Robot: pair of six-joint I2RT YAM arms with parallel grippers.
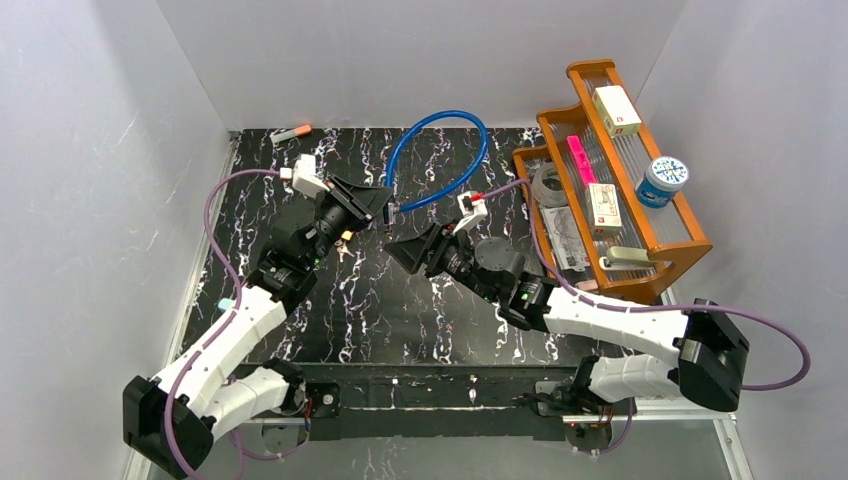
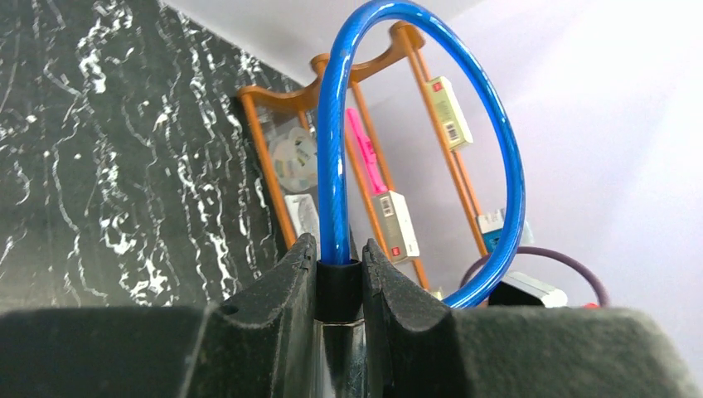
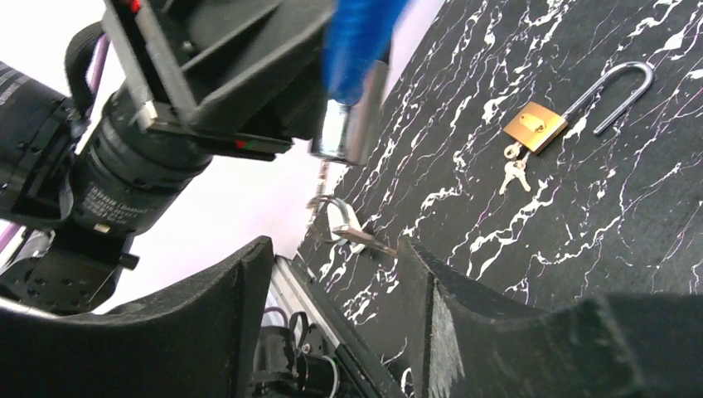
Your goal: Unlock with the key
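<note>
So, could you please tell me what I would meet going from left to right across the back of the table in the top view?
From the left: marker → blue cable → rack.

Glossy blue plastic-coated cable, shiny metal lock barrel, brass-looking padlock, prob. wooden rack.

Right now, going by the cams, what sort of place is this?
Probably a lab robot test cell: plain white walls box in a black marbled tabletop, a loaded wooden rack stands at one side, and the left pincer clamps a blue cable lock.
</note>
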